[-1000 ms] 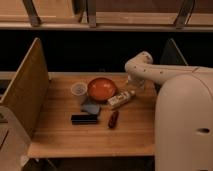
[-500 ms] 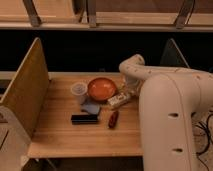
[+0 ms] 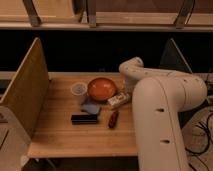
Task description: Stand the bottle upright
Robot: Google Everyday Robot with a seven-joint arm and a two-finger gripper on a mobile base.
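Observation:
The whitish-cream bottle (image 3: 118,100) with a darker label band lies on its side on the wooden table (image 3: 60,137), just right of the orange bowl (image 3: 101,88). My white arm (image 3: 165,110) fills the right of the camera view and bends down from its elbow (image 3: 132,65) toward the table. My gripper (image 3: 128,92) is at the bottle's right end, low over the table, and the arm mostly hides it. I cannot see whether it touches the bottle.
A clear round cup (image 3: 78,90) stands left of the bowl. A blue flat object (image 3: 91,108), a black rectangular object (image 3: 84,119) and a dark red elongated object (image 3: 113,119) lie nearer the front. A wooden side panel (image 3: 27,82) stands on the left.
My arm has moved down and still covers much of the right side of the view. The bottle and the other objects have not moved.

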